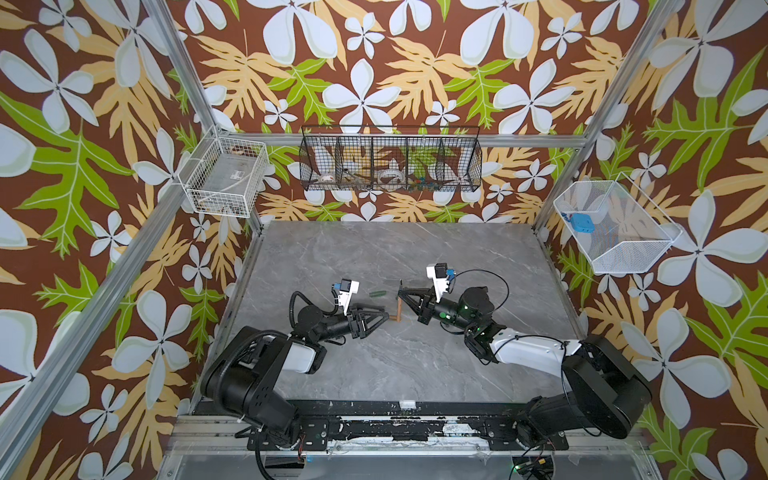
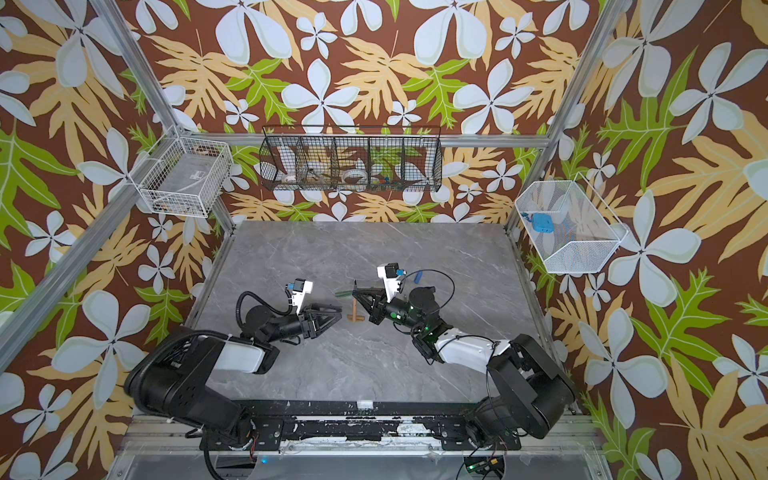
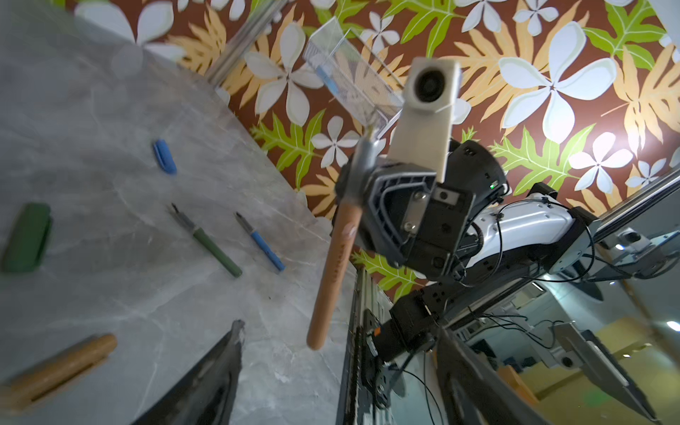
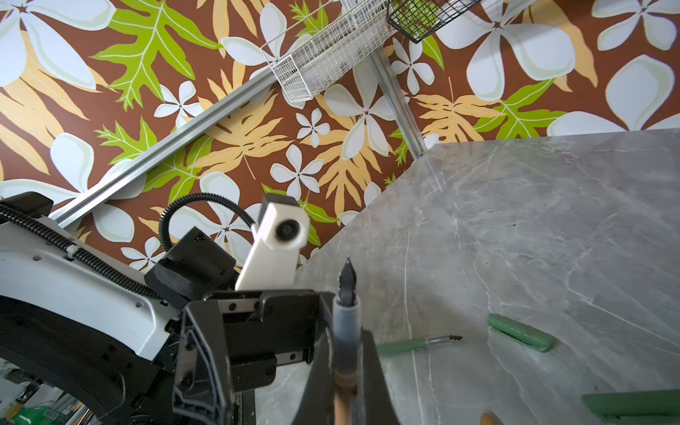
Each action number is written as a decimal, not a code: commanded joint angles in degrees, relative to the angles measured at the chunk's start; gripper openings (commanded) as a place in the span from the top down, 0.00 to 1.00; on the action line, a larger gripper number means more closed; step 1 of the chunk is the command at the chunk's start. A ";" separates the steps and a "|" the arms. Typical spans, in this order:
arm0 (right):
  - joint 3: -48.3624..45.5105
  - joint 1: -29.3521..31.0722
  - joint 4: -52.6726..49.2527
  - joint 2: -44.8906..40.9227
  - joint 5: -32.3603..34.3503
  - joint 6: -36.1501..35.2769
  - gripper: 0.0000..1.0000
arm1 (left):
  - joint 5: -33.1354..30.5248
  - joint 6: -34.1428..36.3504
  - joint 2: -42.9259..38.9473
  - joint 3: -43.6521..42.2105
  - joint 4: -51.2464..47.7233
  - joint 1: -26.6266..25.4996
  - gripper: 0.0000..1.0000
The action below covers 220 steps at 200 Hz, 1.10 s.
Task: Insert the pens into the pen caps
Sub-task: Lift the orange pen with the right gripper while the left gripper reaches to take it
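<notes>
My right gripper (image 1: 401, 293) (image 4: 346, 344) is shut on the orange-brown pen (image 3: 333, 257) (image 4: 346, 316), holding it above the table with its dark nib up. My left gripper (image 1: 386, 313) (image 3: 349, 386) faces it, open, with nothing between its fingers. The orange-brown cap (image 3: 59, 371) (image 1: 393, 318) lies on the table just outside one left finger. In the left wrist view a green cap (image 3: 27, 237), a blue cap (image 3: 164, 156), a green pen (image 3: 209, 244) and a blue pen (image 3: 261, 243) lie on the table. The right wrist view shows a green pen (image 4: 415, 346) and a green cap (image 4: 520, 336).
The grey marble table (image 1: 415, 257) is walled on three sides. A black wire basket (image 1: 390, 160) hangs at the back, a white one (image 1: 224, 174) on the left and a white mesh one (image 1: 615, 226) on the right. The arms' black rail (image 1: 374, 424) runs along the front.
</notes>
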 commanded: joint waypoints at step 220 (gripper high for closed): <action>6.59 4.51 2.32 5.54 -3.70 -1.22 1.00 | -1.51 13.20 -5.84 2.28 -15.38 -1.97 0.34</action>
